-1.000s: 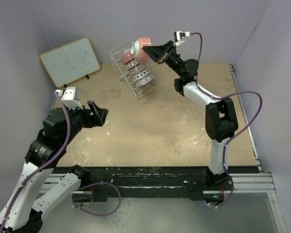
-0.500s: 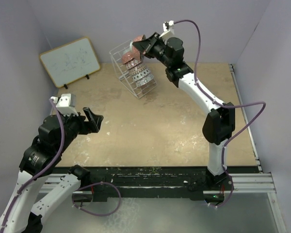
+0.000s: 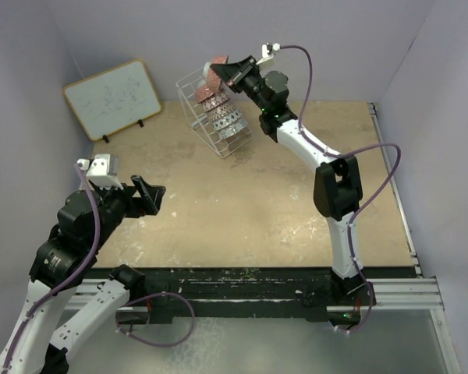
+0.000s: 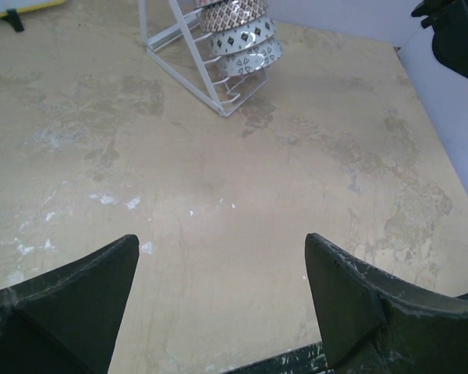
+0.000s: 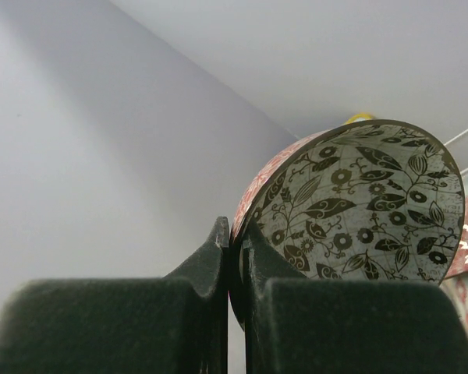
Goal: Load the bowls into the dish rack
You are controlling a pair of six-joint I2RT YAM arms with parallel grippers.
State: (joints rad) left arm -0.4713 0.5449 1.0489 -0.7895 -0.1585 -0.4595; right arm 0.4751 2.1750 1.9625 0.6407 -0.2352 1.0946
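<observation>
Your right fingers (image 5: pixel 207 269) are pinching the rim of a floral bowl (image 5: pixel 359 202), holding it on edge just above the top of the dish rack (image 3: pixel 192 93), which is standing at the back of the surface (image 3: pixel 257 202). Several patterned bowls (image 3: pixel 225 118) are sitting in the rack below it, filling the lower slots. Your left fingers (image 4: pixel 70 296) are hanging spread apart over bare surface, well apart from the rack. A whiteboard (image 3: pixel 113 97) is leaning against the wall to the rack's left.

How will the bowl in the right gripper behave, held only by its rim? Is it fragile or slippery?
The bowl looks glazed and rigid, so it is probably slippery and breakable if dropped. The right gripper pinches only one rim edge, so the bowl may pivot. Being round, it could roll.
</observation>
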